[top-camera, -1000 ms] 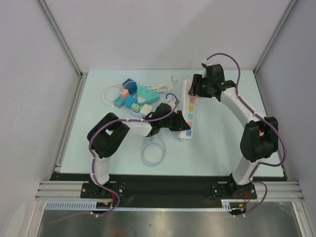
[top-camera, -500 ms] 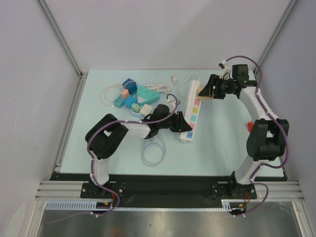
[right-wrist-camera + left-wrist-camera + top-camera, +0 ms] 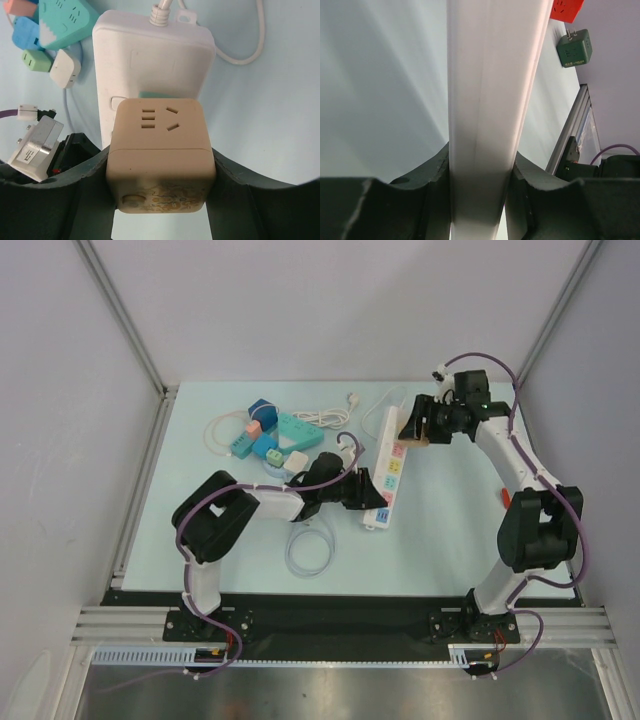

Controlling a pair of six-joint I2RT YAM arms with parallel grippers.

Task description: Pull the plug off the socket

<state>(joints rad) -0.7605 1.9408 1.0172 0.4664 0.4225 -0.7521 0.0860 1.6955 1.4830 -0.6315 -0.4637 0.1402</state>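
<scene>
The socket is a long white power strip (image 3: 388, 462) held up off the table, with coloured labels along it. My left gripper (image 3: 368, 490) is shut across its near end, and in the left wrist view the strip's white body (image 3: 490, 100) fills the gap between both pads. The plug is a beige cube adapter (image 3: 414, 427) with slots on one face. My right gripper (image 3: 412, 426) is shut on it beside the strip's far end. In the right wrist view the beige cube (image 3: 160, 150) sits between the jaws, above the strip's corded end (image 3: 150, 55).
A cluster of teal, blue and pink adapters (image 3: 270, 435) lies at the back left, with a white cord (image 3: 322, 418) beside it. A clear cable coil (image 3: 308, 545) lies near my left arm. A green adapter (image 3: 575, 47) and a red one (image 3: 566, 9) lie beyond the strip.
My right arm has swung from over the strip's far end out to the right, carrying the beige plug, then drifted back slightly. The left gripper keeps its hold on the strip.
</scene>
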